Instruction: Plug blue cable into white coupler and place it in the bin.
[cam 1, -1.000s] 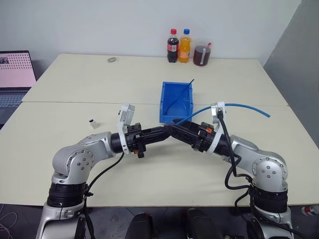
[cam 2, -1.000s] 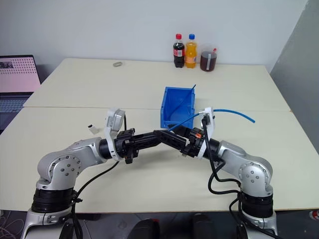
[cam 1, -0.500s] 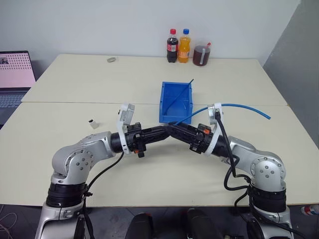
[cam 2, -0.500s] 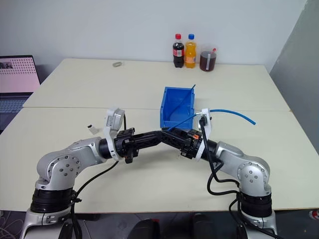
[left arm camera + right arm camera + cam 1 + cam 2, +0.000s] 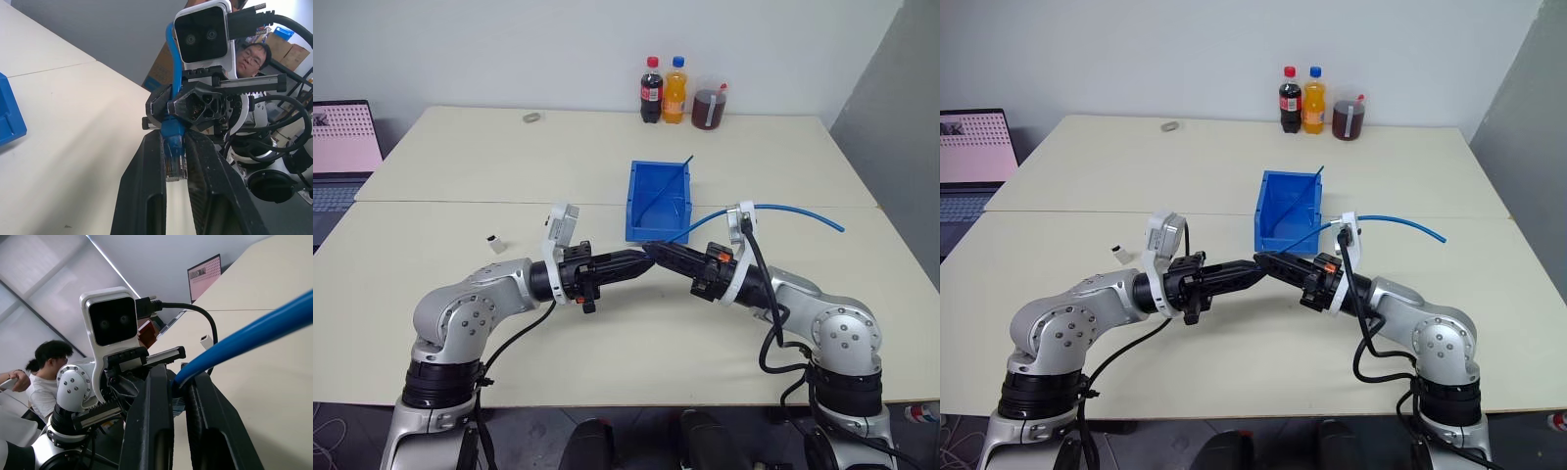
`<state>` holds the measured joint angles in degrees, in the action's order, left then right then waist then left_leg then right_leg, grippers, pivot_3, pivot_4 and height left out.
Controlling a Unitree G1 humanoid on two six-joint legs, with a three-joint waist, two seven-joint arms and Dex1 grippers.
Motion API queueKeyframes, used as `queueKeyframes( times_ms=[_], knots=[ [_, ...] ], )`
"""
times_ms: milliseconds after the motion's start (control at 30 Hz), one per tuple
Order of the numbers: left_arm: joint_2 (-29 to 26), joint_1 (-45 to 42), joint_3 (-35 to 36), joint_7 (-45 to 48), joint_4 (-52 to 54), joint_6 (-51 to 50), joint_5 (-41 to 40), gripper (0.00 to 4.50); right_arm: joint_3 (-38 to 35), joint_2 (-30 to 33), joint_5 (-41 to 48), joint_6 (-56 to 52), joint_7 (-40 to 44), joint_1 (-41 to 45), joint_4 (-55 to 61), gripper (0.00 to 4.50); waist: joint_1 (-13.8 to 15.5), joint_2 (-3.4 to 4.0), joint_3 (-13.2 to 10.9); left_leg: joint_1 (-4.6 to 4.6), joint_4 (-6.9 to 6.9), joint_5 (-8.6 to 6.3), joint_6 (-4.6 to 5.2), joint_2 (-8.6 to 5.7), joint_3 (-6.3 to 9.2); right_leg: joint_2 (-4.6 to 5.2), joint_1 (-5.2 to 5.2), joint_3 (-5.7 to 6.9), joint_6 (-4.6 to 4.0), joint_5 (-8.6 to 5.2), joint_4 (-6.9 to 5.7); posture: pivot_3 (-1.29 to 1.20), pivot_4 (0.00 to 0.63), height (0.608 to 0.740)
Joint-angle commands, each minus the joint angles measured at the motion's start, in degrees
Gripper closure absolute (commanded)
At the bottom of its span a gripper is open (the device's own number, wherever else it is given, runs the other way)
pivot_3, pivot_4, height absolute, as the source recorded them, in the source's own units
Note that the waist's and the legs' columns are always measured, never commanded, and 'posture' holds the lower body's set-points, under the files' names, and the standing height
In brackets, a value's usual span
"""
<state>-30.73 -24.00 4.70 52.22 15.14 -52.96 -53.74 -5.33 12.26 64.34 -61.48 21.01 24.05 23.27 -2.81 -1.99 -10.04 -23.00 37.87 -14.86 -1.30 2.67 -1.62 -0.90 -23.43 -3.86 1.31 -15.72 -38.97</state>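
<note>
Left gripper (image 5: 173, 161): I pinch the cable's plug between my fingers, above the table (image 5: 460, 166).
Right gripper (image 5: 178, 396): tips meet my left; fingers closed on the cable (image 5: 783, 208) just behind the plug.
Cable: runs from my grippers out over the table to my right.
Coupler (image 5: 494, 242): on the table, just beyond my left arm, untouched.
Bin (image 5: 658, 201): just beyond my grippers, a dark wire (image 5: 668, 188) leaning in it.

Head stereo pair looks down over the table (image 5: 509, 166); wrist cameras face each other closely, sharing the blue cable (image 5: 172, 132).
</note>
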Motion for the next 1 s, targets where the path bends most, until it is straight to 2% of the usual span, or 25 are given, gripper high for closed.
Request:
queueKeyframes(
  times_ms=[33, 100, 133, 400, 633, 667, 800, 1000],
  knots=[
    [-0.23, -2.09, 0.13, 0.01, -0.33, 2.80, 1.84, 4.22, 0.84, 0.35, 2.64, 0.33, 1.29, 1.34, 1.06, 4.44, 0.00, 0.00, 0.00, 0.00, 0.00, 0.00, 0.00, 0.00, 0.00, 0.00, 0.00, 0.00, 0.00, 0.00, 0.00, 0.00, 0.150, 0.740],
    [-0.66, -2.30, -0.46, 0.52, -0.87, 3.01, 2.65, 3.52, 1.01, 0.49, 2.63, 0.34, 1.43, 1.34, 1.05, 4.44, 0.00, 0.00, 0.00, -0.01, 0.00, 0.00, 0.00, -0.01, 0.00, 0.00, 0.00, 0.00, 0.00, 0.00, 0.00, 0.00, 0.150, 0.740],
    [-1.03, -2.26, -0.85, 1.25, -0.89, 3.06, 2.97, 3.42, 1.19, 0.63, 2.46, 0.40, 1.55, 1.31, 1.09, 4.44, 0.00, 0.00, 0.00, 0.00, 0.00, 0.00, 0.00, -0.01, -0.01, 0.00, 0.00, 0.00, 0.00, 0.00, 0.00, 0.00, 0.150, 0.740],
    [-7.58, 3.54, -3.15, 7.34, 3.66, 4.51, 5.99, 1.55, 1.41, 0.74, -0.23, 3.79, 1.71, 1.12, 0.37, 4.44, -0.46, 0.03, -0.02, -0.03, -0.07, 0.00, 0.00, 0.02, -0.07, -0.01, -0.10, -0.07, -0.01, -0.01, 0.02, 0.00, 0.150, 0.740],
    [-10.42, 8.97, -1.38, 7.35, 4.74, 7.43, 8.36, 0.14, 1.92, 1.14, -1.01, 5.38, 2.17, 1.38, -0.66, 4.44, -0.44, 0.07, -0.06, -0.04, -0.08, -0.01, -0.01, 0.03, -0.07, 0.01, -0.13, -0.07, -0.03, -0.02, 0.02, 0.00, 0.150, 0.740],
    [-10.25, 9.36, -0.83, 6.56, 4.67, 7.56, 8.34, 0.00, 1.96, 1.16, -1.09, 5.47, 2.24, 1.43, -0.74, 4.44, -0.43, 0.07, -0.06, -0.04, -0.08, -0.01, -0.01, 0.03, -0.08, 0.01, -0.13, -0.07, -0.03, -0.02, 0.02, 0.00, 0.150, 0.740],
    [-9.35, 13.86, 2.66, 1.98, 4.63, 9.87, 10.05, 0.00, 2.15, 1.64, -2.00, 5.99, 2.78, 1.55, -1.02, 4.44, -0.43, 0.07, -0.06, -0.05, -0.08, -0.01, 0.00, 0.04, -0.08, 0.04, -0.14, -0.09, -0.03, -0.02, 0.03, 0.00, 0.150, 0.740],
    [-4.16, 23.41, 2.47, -13.18, 6.24, 18.39, 23.32, 0.00, 4.32, 3.23, -5.55, 7.35, 5.05, 1.14, -1.48, 4.44, -0.43, 0.07, -0.07, -0.04, -0.11, -0.01, -0.01, 0.08, -0.11, 0.20, -0.17, -0.13, -0.04, -0.02, 0.03, 0.00, 0.150, 0.740]
  ],
)
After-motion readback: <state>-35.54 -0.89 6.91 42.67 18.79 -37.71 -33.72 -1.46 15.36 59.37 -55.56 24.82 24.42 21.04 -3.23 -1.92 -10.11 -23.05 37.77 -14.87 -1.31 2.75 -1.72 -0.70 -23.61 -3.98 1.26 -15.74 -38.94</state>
